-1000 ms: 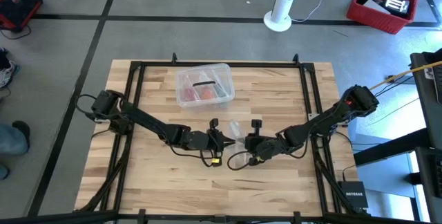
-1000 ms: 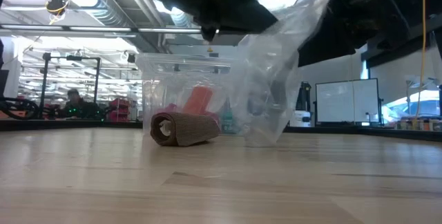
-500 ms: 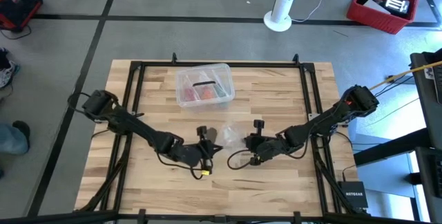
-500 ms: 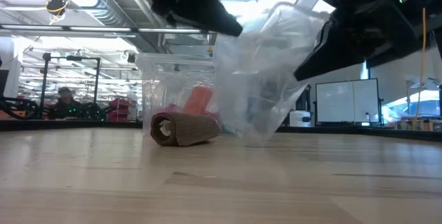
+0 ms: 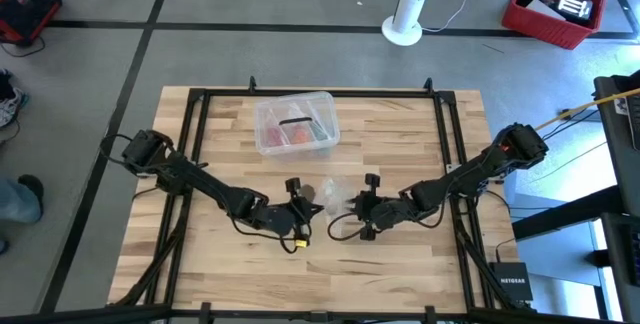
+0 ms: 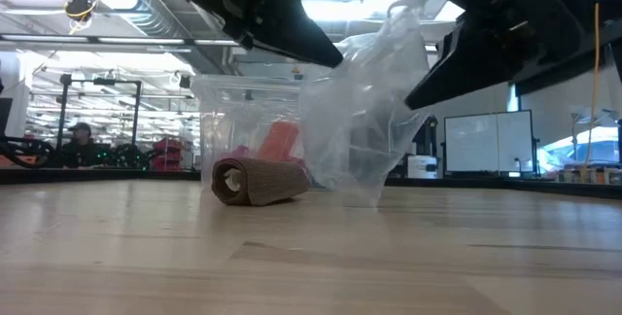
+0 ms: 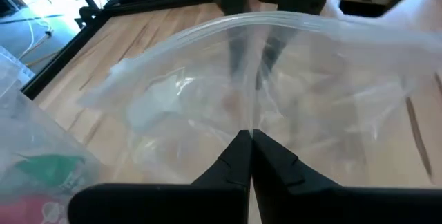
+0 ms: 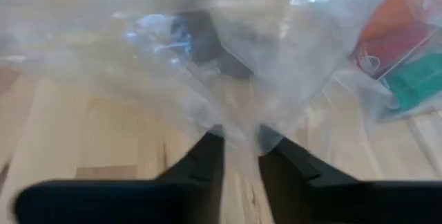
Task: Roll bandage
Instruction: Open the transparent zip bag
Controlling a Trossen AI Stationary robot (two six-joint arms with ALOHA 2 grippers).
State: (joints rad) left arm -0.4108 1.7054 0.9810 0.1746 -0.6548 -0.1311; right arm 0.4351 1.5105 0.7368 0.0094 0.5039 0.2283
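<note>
Clear crinkled plastic fills the space between my two arms: a bag [image 6: 364, 111] hangs above the wooden tabletop [image 5: 400, 134], its lower edge reaching down to the boards in the low view. My left end effector [image 7: 246, 144] has its fingers pressed tight together, pinching a fold of that bag, as its wrist view shows plainly. My right end effector [image 8: 240, 137] sits at the bag's other side with a narrow gap between its fingers [image 8: 207, 148] and the film running down through that gap; whether it truly grips the plastic I cannot tell. From above, both end effectors meet near the middle of the tabletop, left [image 5: 298, 204] and right [image 5: 362, 209] facing each other with the bag [image 5: 333, 194] between them. The bandage [image 6: 258, 180] lies already wound into a brown-tan roll on its side on the tabletop, beside the bag's lower edge and apart from both end effectors. Behind it stands a clear plastic box [image 6: 255, 121] with red and green contents, toward the far edge of the tabletop. A person [image 6: 83, 140] shows in the room beyond.
</note>
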